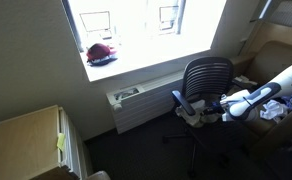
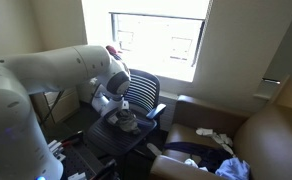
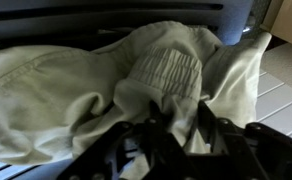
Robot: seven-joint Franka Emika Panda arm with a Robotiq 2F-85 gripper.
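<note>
Claw [image 3: 174, 142] low on the chair seat, dark fingers [image 3: 212, 135] either side of a raised fold of the beige cloth [image 3: 86, 80], closing on that fold. The cloth lies crumpled across the seat of the office chair [image 1: 208, 78]. Its gathered elastic band sits just above the claw in the wrist view, and one edge hangs off the seat towards the pale wall heater [image 3: 286, 95].

Chair backrest is close behind the cloth, so there's little room that way. In an exterior view the arm [image 1: 276, 88] comes in from the open side of the chair, with the claw [image 1: 200, 112] over the rear of the seat. A wall heater [image 1: 141, 103] is just beyond the chair, under the window sill, and a red item [image 1: 101, 53] lies on the sill, well apart. In an exterior view the brown couch [image 2: 276, 140] stands near the chair [image 2: 143, 92], with loose clothes [image 2: 212, 135] on it. Narrow gap between the seat edge and the couch arm.
</note>
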